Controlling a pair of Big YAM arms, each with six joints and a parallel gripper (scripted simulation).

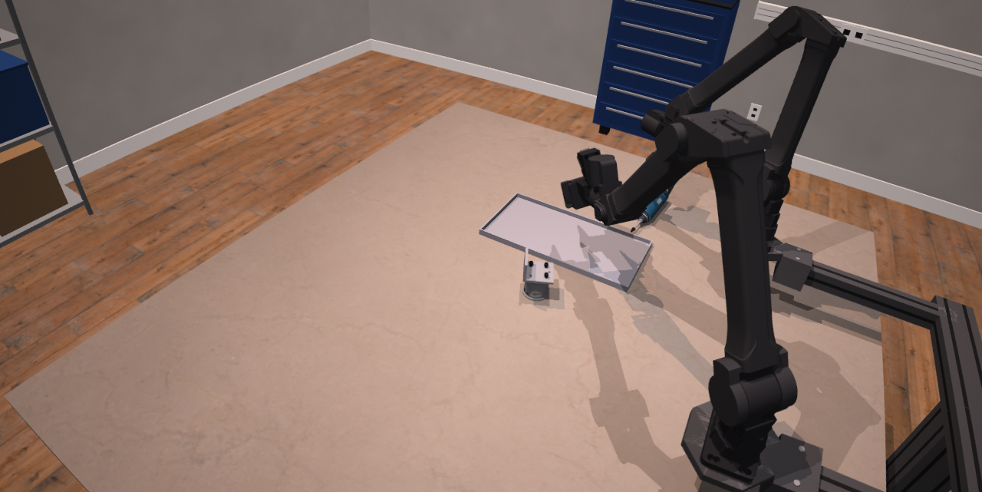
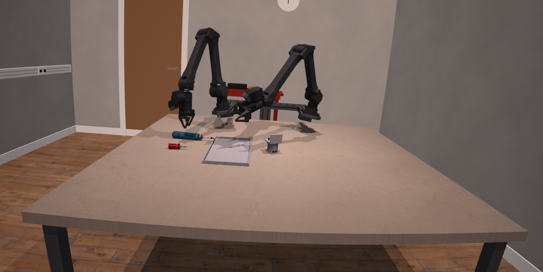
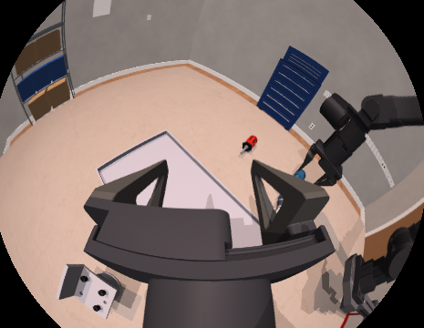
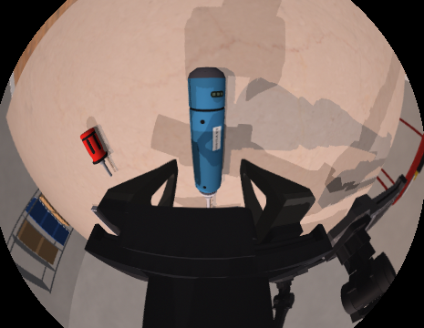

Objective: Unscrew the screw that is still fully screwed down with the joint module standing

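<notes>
The joint module [image 1: 536, 290] [image 2: 272, 148] stands upright beside the tray. The pale angled bracket [image 1: 539, 275] [image 2: 276, 138] [image 3: 71, 283] sits on top of it. Three black screw heads show on the bracket; I cannot tell which is fully down. The electric screwdriver [image 1: 654, 208] [image 2: 186, 136] [image 4: 207, 146] lies on the table, its bit towards the tray. My right gripper [image 4: 209, 164] [image 2: 186, 126] is open above it, a finger on either side of its barrel in the right wrist view, not gripping. My left gripper [image 3: 209, 165] is open and empty, in the air near the tray, away from the module.
The shallow tray [image 1: 528, 222] [image 2: 228, 152] [image 3: 189, 189] lies between the module and the electric screwdriver. A short red screwdriver [image 2: 173, 146] [image 3: 250, 142] [image 4: 94, 147] lies beside the electric one. The right arm shows at the right of the left wrist view.
</notes>
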